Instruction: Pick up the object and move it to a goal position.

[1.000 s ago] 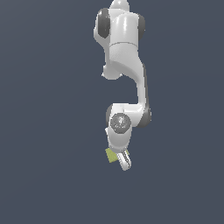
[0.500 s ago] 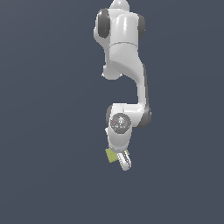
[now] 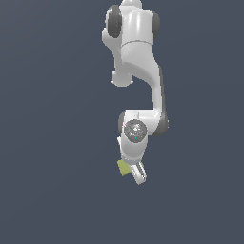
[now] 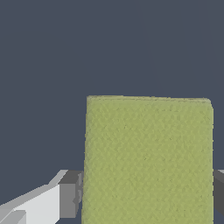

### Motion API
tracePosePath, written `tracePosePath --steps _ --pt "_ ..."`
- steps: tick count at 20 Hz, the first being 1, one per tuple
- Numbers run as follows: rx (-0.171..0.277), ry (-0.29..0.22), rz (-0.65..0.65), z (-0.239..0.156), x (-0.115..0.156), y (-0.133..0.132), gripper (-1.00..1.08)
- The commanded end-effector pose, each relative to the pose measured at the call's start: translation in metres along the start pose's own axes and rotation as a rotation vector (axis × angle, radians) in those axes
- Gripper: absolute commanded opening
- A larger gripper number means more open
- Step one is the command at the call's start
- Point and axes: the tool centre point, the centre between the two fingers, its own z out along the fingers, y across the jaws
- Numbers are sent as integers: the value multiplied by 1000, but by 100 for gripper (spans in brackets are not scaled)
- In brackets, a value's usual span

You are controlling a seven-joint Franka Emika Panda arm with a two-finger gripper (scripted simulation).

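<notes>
The block (image 4: 148,159) has a matt, finely pebbled yellow-green top. The arm (image 3: 138,57) looks like smooth, glossy white plastic. The gripper (image 4: 146,194) pads (image 4: 70,194) are matt grey.

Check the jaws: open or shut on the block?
Shut on the block: the wrist view shows pads flush against both its sides.

1. Over the last second the arm (image 3: 143,71) has hardly shifted; its pose looks the same.
2. The gripper (image 3: 136,172) has edged very slightly toward the right of the frame.
3. The yellow-green block (image 3: 124,167) moved right with it by the same trace.
</notes>
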Motion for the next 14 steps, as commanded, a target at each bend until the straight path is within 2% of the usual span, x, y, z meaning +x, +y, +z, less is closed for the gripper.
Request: tracePosePath --steps 1,14 --pt "3 0 -1 -13 -9 -3 -100" --pt "3 0 0 -123 -98 -19 -100"
